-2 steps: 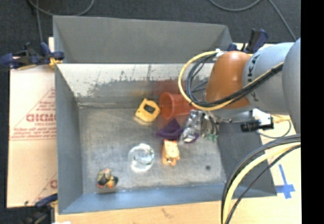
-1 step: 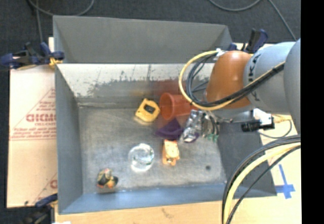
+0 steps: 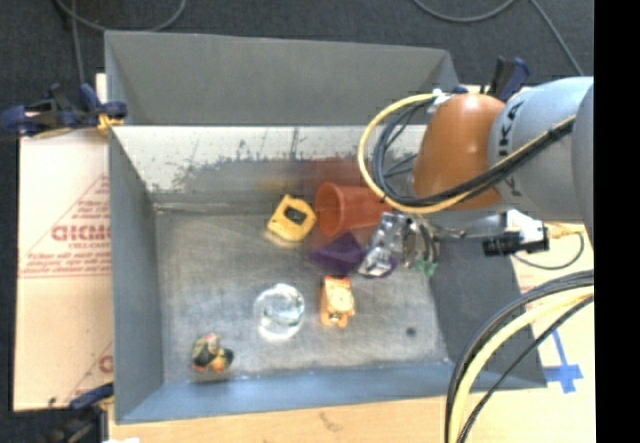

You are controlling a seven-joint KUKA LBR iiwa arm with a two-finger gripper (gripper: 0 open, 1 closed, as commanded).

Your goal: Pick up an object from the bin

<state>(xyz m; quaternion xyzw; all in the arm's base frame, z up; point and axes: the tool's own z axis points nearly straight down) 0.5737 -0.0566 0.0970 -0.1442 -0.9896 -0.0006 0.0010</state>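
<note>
purple block (image 3: 335, 254) just beside claw (image 3: 379, 264); orange cup (image 3: 345, 207) near.

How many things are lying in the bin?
6: a yellow box and an orange cup near the back, a purple block by the gripper, an orange toy and a clear ball in the middle, a dark lump front left. The arm may hide more.

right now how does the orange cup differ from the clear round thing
The orange cup is opaque and tipped on its side toward the back; the clear round thing is see-through, nearer the front. The cup lies close to the gripper; the clear thing well apart. Both rest on the floor of the bin.
</note>
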